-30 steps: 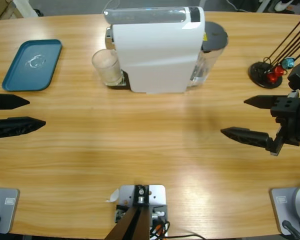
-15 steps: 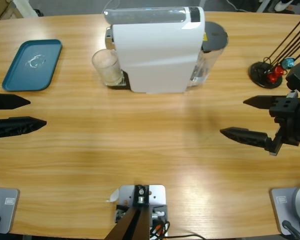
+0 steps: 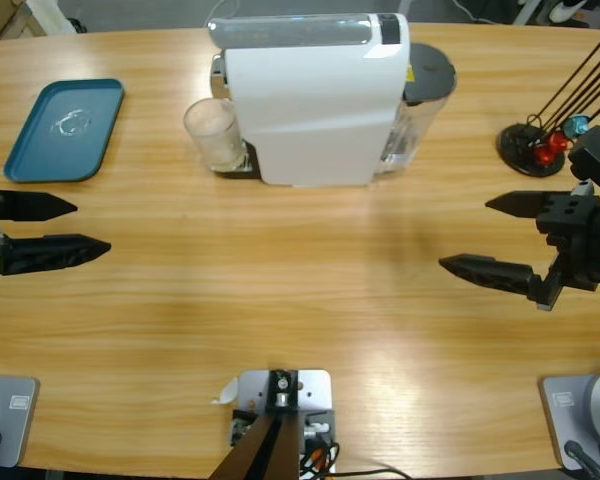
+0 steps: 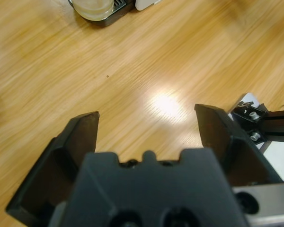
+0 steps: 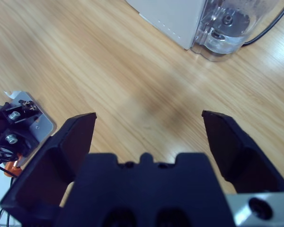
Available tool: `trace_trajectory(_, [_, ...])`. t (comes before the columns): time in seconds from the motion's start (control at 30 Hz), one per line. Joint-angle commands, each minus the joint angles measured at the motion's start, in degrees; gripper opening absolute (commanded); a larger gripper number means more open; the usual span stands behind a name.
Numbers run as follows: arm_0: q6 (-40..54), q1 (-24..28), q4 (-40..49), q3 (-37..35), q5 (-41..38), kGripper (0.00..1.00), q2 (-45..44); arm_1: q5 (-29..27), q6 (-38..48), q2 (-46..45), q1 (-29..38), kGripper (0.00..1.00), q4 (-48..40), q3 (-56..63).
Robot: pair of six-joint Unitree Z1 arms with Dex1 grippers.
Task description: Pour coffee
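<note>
Approach step in hand: 2 grippers, left gripper [image 3: 65, 228] and right gripper [image 3: 485, 236], both spread and empty, flank the white coffee machine [image 3: 315, 100], whose spout-side glass [image 3: 214, 133] holds the coffee; next move calls for grasping that glass.

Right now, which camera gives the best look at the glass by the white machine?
The high view: the glass shows whole, standing on the machine's dark drip tray beside the white coffee machine, with pale liquid inside. The left wrist view catches only part of it, cut off at the top edge. The right wrist view does not show it.
</note>
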Motion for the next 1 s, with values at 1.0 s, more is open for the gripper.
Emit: trace_trajectory(1.0, [10.0,-0.8,-32.4,5.7,1.2,0.882,11.5,0.2,1.5,-2.8,0.4,1.0,1.3,-0.4])
